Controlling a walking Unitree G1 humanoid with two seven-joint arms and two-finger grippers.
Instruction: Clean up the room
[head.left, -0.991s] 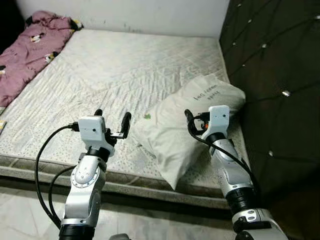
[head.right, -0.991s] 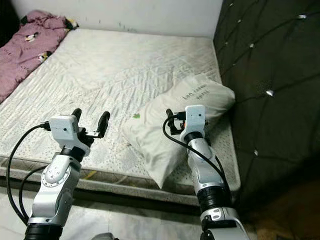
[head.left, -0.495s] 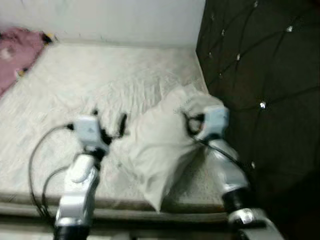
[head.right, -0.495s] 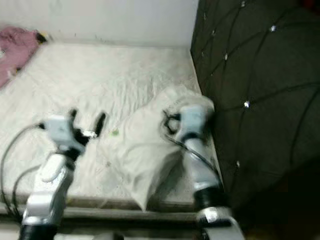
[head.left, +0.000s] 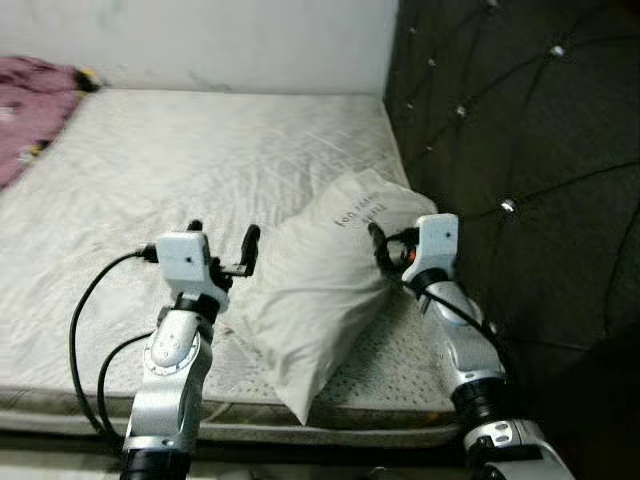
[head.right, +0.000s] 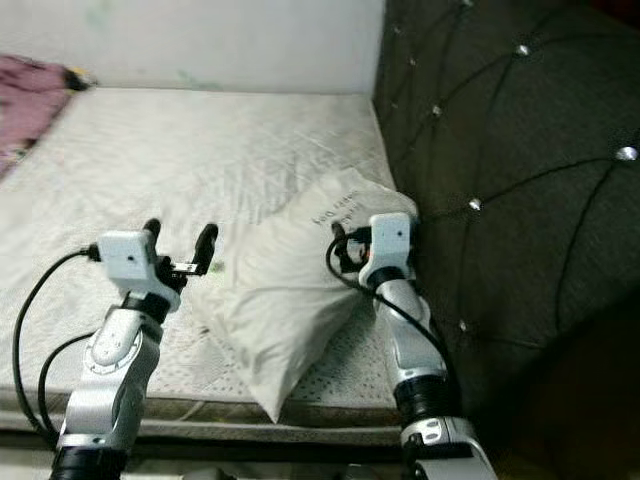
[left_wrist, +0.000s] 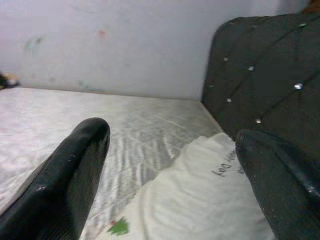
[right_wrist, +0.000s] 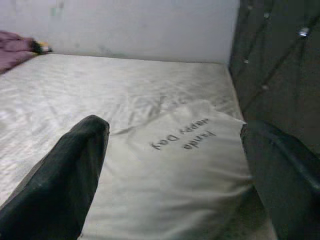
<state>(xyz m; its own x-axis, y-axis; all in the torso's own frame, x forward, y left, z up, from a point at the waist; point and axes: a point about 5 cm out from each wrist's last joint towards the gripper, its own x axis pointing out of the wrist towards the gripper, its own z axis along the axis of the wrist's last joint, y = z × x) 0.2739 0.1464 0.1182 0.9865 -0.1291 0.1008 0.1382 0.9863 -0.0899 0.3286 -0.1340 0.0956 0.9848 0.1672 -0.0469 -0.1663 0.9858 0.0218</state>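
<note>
Two grippers are raised over the near edge of the mattress (head.left: 200, 150). My left gripper (head.left: 222, 235) has its fingers spread wide with nothing between them; it hovers just beside the pillow's left flank. My right gripper (head.left: 380, 243) is at the pillow's right side, close to the dark tufted headboard (head.left: 520, 120). In the right wrist view its fingers (right_wrist: 60, 180) stand well apart, framing the pillow without closing on it. Whether the tips touch the fabric I cannot tell.

The pillow (head.left: 320, 290) lies on the mattress at the headboard end. Its long axis runs diagonally, from the far corner by the headboard to the near corner, which hangs past the mattress edge toward me. The fabric is off-white and wrinkled, with a line of dark print near the far end (right_wrist: 182, 140). The letters read upside down in the right wrist view and spell "Panda Happy Day".

A small green leaf is printed on the pillow near its left edge. A pink blanket (head.left: 35, 90) is cut off by the frame's left edge at the far side of the bed.
</note>
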